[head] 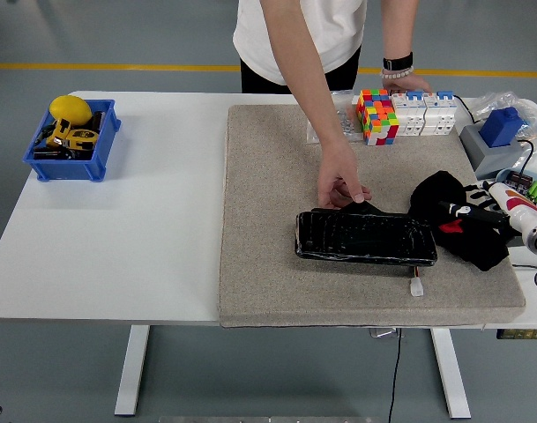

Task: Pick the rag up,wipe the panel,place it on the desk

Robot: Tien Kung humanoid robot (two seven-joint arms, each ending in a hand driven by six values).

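White table [127, 229]: spans the view, near edge at the bottom.
Grey mat [268, 220]: covers the table's right half, lying flat.
Person [294, 35]: at the far side, leaning in over the mat. One hand [340, 187] reaching down, fingers curled on the far edge of the panel; other hand [409, 85] resting by the white blocks at the mat's far edge, a dark band on the wrist.
Black panel [365, 236]: flat on the mat, right of centre, long side running left to right, glossy top. Small white plug [415, 287] on a short lead just beside its near right corner.
Black rag [453, 218]: crumpled on the mat just right of the panel, near the mat's right edge, with a small red mark on it.
Right hand [480, 211]: coming in from the right edge, white forearm behind it, dark fingers lying on the rag; clamped or merely resting, cannot tell.
Blue bin [71, 141]: far left on the table, well apart from the mat, holding a yellow item and dark tools.
Blue and grey box [497, 137]: right edge, beyond the rag.
White blocks [425, 113]: row at the mat's far edge.
Colour cube [377, 116]: just left of the white blocks, touching them.
Clear bag of small metal parts [343, 119]: left of the cube, partly behind the person's arm.
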